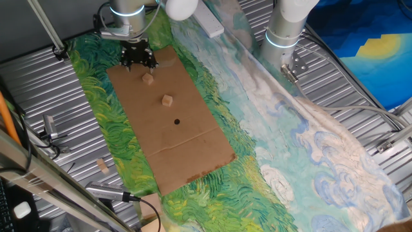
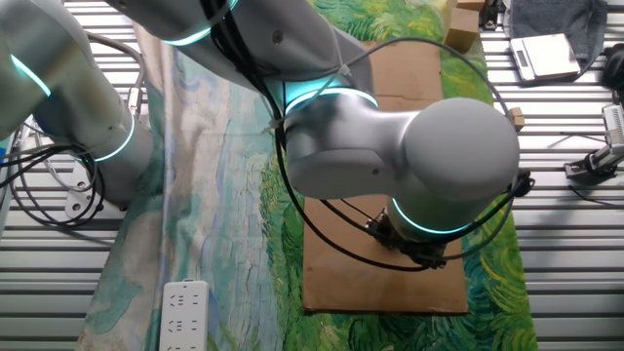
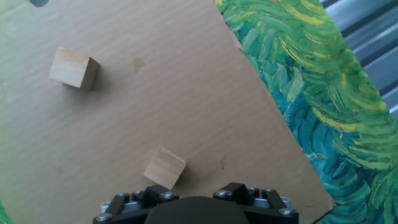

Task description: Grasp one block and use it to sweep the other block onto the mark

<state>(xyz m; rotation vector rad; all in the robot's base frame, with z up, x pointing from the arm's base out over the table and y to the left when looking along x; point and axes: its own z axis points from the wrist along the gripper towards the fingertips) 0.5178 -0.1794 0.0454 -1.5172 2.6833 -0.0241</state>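
Two small wooden blocks lie on a brown cardboard sheet (image 1: 187, 145). The near block (image 1: 148, 78) (image 3: 165, 168) sits just in front of my gripper (image 1: 137, 59) (image 3: 191, 198), slightly to its left in the hand view. The far block (image 1: 167, 100) (image 3: 74, 68) lies farther along the sheet. Beyond it is the mark (image 1: 177, 121), a tiny black dot on the cardboard. My gripper hangs over the sheet's far end, its finger mounts apart and nothing between them. In the other fixed view the arm (image 2: 409, 156) hides both blocks and the mark.
The cardboard rests on a green and blue painted cloth (image 1: 277, 129) over a ribbed metal table (image 1: 38, 84). A spare wooden block (image 1: 102, 165) lies off the cloth at the left. A second arm's base (image 1: 283, 32) stands at the back right. A power strip (image 2: 183, 312) lies on the cloth.
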